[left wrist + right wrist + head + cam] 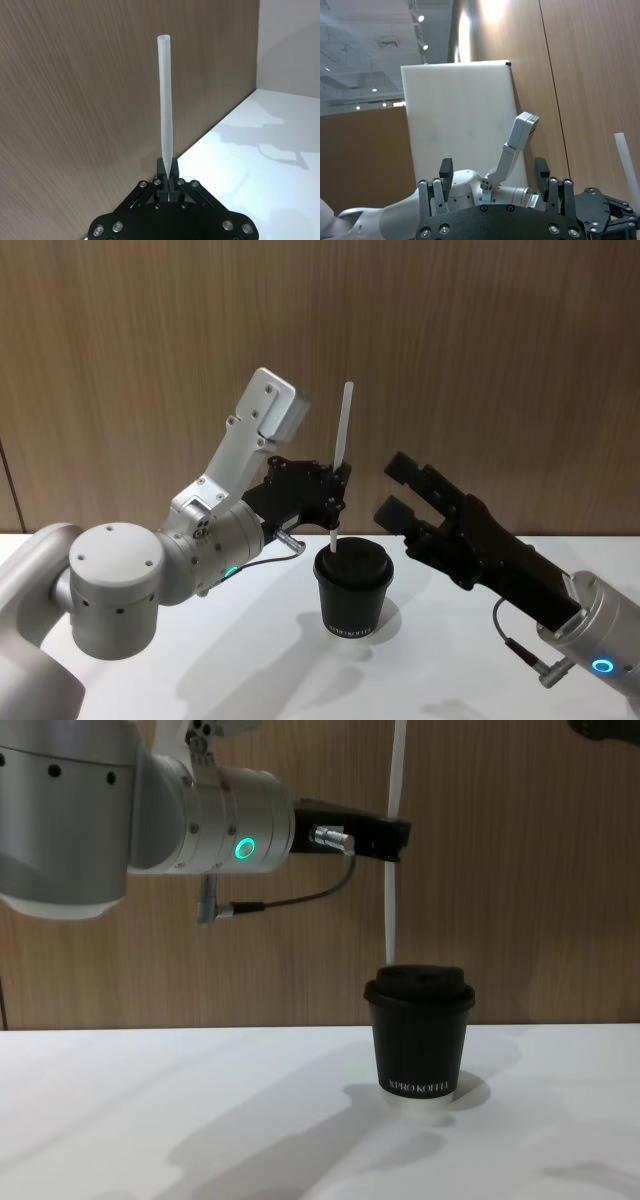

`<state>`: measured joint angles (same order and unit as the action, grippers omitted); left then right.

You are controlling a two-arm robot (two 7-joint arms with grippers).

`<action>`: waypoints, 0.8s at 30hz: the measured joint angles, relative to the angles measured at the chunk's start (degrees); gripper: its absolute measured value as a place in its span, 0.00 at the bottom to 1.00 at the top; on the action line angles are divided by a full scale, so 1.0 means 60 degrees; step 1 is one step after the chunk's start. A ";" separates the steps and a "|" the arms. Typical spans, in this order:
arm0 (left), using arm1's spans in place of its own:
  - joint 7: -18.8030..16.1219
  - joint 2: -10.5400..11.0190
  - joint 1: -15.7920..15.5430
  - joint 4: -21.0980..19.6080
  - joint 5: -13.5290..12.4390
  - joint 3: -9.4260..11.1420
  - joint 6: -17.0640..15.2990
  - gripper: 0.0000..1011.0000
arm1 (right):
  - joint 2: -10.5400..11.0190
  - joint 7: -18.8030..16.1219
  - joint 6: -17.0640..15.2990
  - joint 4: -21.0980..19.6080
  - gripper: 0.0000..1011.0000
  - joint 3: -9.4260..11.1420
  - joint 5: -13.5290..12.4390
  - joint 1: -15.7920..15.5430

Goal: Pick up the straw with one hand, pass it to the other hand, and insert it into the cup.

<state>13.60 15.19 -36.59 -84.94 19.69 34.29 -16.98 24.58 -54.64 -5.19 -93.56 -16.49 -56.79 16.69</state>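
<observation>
Head view: the left gripper [335, 485], clamped on the upright straw [342, 435], holds its lower tip touching or just over the lid of the black coffee cup [353, 590] on the white table [260, 660]. The right gripper [400, 490] hangs just beside, jaws apart; open table surrounds the cup.

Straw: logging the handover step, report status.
Left gripper shut on straw, held upright over the cup. Straw's lower end at the lid, insertion unclear. Right gripper open, empty, beside the cup. Nothing in the way.
</observation>
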 joint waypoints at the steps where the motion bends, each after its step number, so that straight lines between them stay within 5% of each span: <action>1: 0.0003 -0.0026 -0.0009 0.0042 -0.0008 -0.0012 0.0025 0.01 | 0.0000 0.0000 0.0000 0.0000 0.99 0.0000 0.0000 0.0000; 24: 0.0357 -0.0297 -0.0220 0.0686 -0.0094 -0.0110 0.0229 0.01 | 0.0000 0.0000 0.0000 0.0000 0.99 0.0000 0.0000 0.0000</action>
<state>15.74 13.41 -37.91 -80.82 19.12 33.63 -15.61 24.58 -54.64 -5.19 -93.56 -16.49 -56.79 16.69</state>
